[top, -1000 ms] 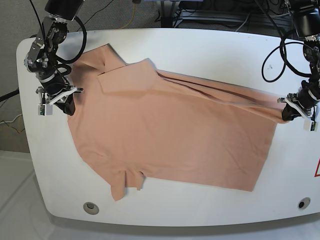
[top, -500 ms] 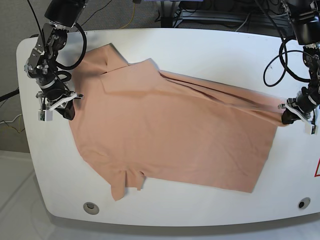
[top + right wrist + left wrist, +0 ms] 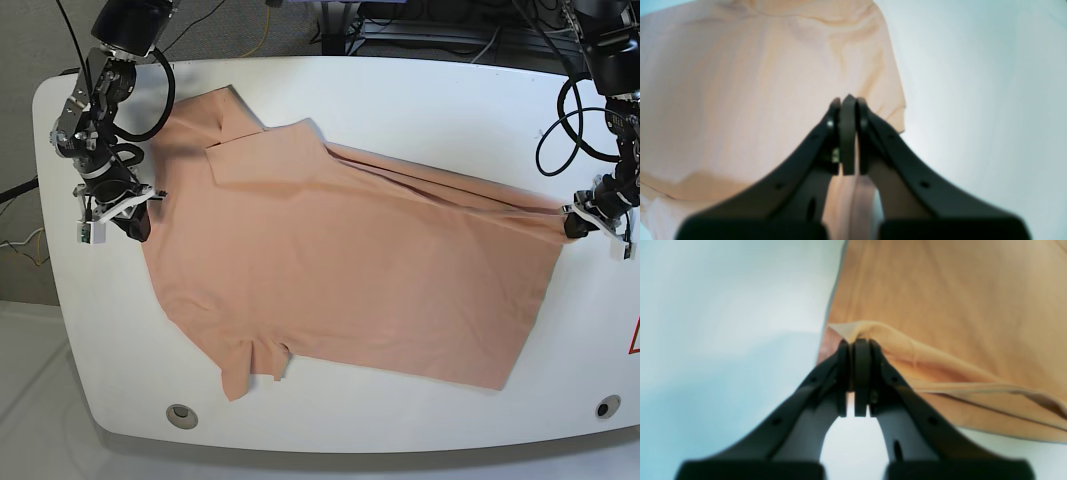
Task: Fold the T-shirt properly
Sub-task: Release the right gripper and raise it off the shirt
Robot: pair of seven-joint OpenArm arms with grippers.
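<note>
Your two arms hold the T-shirt [image 3: 350, 270] stretched across the white table [image 3: 420, 90], a step that looks meant to lay down a fold of the shirt's far side over the body. The left gripper [image 3: 578, 222], at the right edge of the base view, is clamped on a corner of the shirt's hem; the left wrist view shows its jaws pressed together with a pinch of salmon fabric [image 3: 853, 331] caught at the tips, and ridges of cloth run from that pinch toward the body of the garment, which suggests tension along that side. The right gripper [image 3: 135, 222], on the opposite side near the shirt's edge, has its jaws pressed together too. In the right wrist view those tips [image 3: 847, 103] sit over the cloth near a sleeve, but you cannot tell from the blur whether any fabric is caught between them. The shirt itself lies mostly flat, slanting across the table, with one flap doubled over near the far left and a sleeve [image 3: 250, 365] pointing toward the near edge. The folding proper appears already begun.
</note>
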